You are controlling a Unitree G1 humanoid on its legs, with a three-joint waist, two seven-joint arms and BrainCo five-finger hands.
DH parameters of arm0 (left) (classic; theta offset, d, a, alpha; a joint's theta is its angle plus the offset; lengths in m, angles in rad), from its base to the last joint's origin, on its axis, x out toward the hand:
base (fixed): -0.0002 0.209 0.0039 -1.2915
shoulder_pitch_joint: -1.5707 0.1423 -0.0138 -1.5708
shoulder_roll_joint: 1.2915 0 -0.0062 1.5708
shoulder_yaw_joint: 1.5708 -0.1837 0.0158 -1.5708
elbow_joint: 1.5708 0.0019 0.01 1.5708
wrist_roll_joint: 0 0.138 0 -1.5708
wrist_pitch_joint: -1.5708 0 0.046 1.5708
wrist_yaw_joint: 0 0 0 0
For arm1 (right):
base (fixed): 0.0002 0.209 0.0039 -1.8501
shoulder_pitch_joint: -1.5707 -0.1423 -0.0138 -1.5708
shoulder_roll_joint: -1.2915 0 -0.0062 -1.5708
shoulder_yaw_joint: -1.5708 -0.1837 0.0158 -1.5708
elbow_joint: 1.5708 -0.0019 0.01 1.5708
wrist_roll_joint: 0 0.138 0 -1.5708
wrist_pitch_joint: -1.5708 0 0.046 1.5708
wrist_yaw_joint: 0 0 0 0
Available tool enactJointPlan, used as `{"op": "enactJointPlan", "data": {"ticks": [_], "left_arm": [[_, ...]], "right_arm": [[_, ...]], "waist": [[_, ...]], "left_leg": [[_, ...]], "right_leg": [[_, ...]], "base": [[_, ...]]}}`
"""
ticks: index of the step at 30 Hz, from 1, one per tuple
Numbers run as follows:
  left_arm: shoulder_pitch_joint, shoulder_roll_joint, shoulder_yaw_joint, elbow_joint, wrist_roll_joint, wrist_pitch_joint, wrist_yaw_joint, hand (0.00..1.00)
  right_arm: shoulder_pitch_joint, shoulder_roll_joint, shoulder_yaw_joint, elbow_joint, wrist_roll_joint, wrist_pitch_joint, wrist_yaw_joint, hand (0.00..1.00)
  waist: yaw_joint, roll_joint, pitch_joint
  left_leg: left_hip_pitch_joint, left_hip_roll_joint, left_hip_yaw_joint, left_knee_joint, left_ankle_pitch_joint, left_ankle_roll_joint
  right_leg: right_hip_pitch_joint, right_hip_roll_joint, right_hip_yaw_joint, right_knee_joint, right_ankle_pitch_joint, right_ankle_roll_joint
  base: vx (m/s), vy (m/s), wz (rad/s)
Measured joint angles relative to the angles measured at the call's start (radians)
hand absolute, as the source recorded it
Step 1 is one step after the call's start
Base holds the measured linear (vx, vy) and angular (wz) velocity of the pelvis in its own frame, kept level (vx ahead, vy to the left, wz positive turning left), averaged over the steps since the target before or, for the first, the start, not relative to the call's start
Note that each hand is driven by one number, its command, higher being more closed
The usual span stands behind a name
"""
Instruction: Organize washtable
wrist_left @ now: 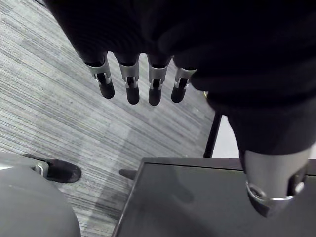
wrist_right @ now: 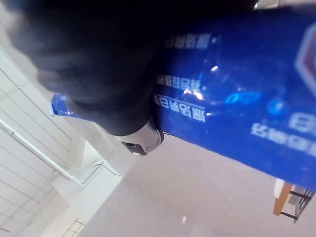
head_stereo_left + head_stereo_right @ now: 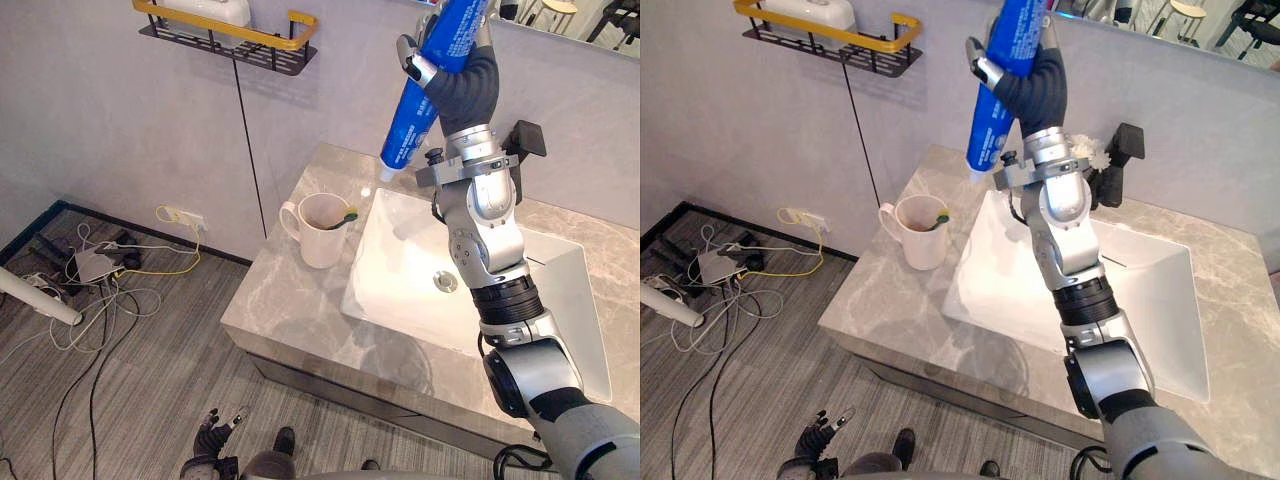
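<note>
One blue toothpaste tube (image 3: 412, 120) is held high above the back left part of the marble counter (image 3: 290, 310), in front of the grey wall. It is clasped in the right hand (image 3: 465, 85), whose fingers (image 3: 411, 62) and thumb curl round the upper part of the tube. The tube hangs at a slant with its white cap end lowest, above and just behind the one cream cup (image 3: 322, 238). It touches neither the cup nor the counter. The cup stands on the counter just beside the left edge of the single white basin (image 3: 400, 275), its handle turned to the left. One toothbrush (image 3: 346, 216) leans inside it, with its green end over the rim on the basin side. The basin has one round drain (image 3: 446, 281). One black wall shelf (image 3: 225, 42) with a yellow rail hangs up to the left and carries one white item (image 3: 205, 10). A mirror (image 3: 585, 25) runs along the wall above the basin. A black object (image 3: 1127, 150) stands at the back of the counter behind the raised arm, though what it is cannot be made out. The left hand (image 1: 129, 81) hangs low beside the counter over the grey striped floor (image 3: 150, 380), its fingers straight, side by side and holding nothing. On the floor to the left lie a tangle of cables (image 3: 110, 290) and one white power strip (image 3: 90, 266).
</note>
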Motion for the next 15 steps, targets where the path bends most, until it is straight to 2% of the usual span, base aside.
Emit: {"op": "enactJointPlan", "data": {"ticks": [10,15], "left_arm": [[-0.01,0.004,-0.013,0.0,0.0,-0.005,-0.002,0.0],[-0.015,0.019,-0.043,0.0,-0.001,-0.005,-0.013,0.0]], "right_arm": [[-0.037,0.001,0.038,0.101,0.034,0.031,0.018,1.0],[-0.054,0.006,0.059,0.101,0.041,0.036,0.019,1.0]], "waist": [[0.027,-0.001,0.017],[0.028,0.0,0.033]], "left_leg": [[-0.017,0.0,-0.001,0.005,0.0,0.0],[-0.018,0.0,-0.001,0.006,0.0,0.0]], "right_leg": [[-0.012,0.0,-0.01,0.0,0.0,0.0],[-0.013,0.0,-0.011,0.0,0.0,0.0]], "base": [[-0.01,-0.004,0.0],[-0.03,-0.008,0.0]]}}
